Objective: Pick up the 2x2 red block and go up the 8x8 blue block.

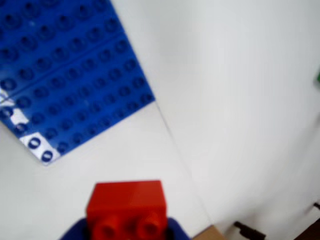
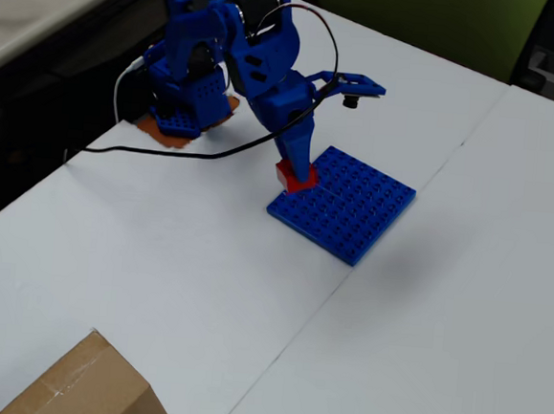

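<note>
The 2x2 red block (image 1: pixel 127 200) is held at the bottom of the wrist view, studs toward the camera, between the blue fingers of my gripper (image 1: pixel 127 227). In the overhead view the gripper (image 2: pixel 295 170) is shut on the red block (image 2: pixel 298 179) at the left edge of the 8x8 blue block (image 2: pixel 344 203). The blue block (image 1: pixel 70 75) lies flat on the white table and fills the upper left of the wrist view. The red block looks held off the surface; I cannot tell whether it touches the plate.
A cardboard box (image 2: pixel 80 388) stands at the table's front left corner. A black cable (image 2: pixel 166 152) runs from the gripper end of the arm to the table's left edge. A seam (image 2: pixel 349 261) splits the white tabletop. The table's left edge drops to a dark floor.
</note>
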You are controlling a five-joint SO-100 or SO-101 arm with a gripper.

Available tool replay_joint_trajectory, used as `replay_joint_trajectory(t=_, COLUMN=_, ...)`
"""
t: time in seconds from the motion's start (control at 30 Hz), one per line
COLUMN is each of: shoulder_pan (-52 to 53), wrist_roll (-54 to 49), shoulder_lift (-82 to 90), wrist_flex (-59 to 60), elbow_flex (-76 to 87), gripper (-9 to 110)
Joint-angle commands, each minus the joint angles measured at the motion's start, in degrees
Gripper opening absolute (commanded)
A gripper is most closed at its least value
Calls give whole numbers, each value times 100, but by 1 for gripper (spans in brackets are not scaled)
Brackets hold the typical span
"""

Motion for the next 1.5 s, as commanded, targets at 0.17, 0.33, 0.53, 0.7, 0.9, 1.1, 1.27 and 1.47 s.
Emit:
replay_joint_trajectory(t=0.17, shoulder_pan=-835, wrist_roll=-466, shoulder_lift=141, wrist_flex=35, elbow_flex=-141, gripper=1)
replay_joint_trajectory(t=0.33, shoulder_pan=-1002, wrist_roll=-1037, shoulder_lift=26, wrist_flex=35, elbow_flex=-149, gripper=1)
replay_joint_trajectory(t=0.53, shoulder_pan=-1125, wrist_roll=-1424, shoulder_lift=-176, wrist_flex=35, elbow_flex=-237, gripper=1)
replay_joint_trajectory(t=0.7, shoulder_pan=-1292, wrist_roll=-1389, shoulder_lift=-369, wrist_flex=-18, elbow_flex=-352, gripper=1)
replay_joint_trajectory(t=0.9, shoulder_pan=-1380, wrist_roll=-1547, shoulder_lift=-492, wrist_flex=-18, elbow_flex=-352, gripper=1)
replay_joint_trajectory(t=1.1, shoulder_pan=-1477, wrist_roll=-1600, shoulder_lift=-554, wrist_flex=-26, elbow_flex=-352, gripper=2)
replay_joint_trajectory(t=1.27, shoulder_pan=-1477, wrist_roll=-1679, shoulder_lift=-510, wrist_flex=-9, elbow_flex=-352, gripper=2)
replay_joint_trajectory(t=1.47, shoulder_pan=-1468, wrist_roll=-1749, shoulder_lift=-563, wrist_flex=-35, elbow_flex=-352, gripper=2)
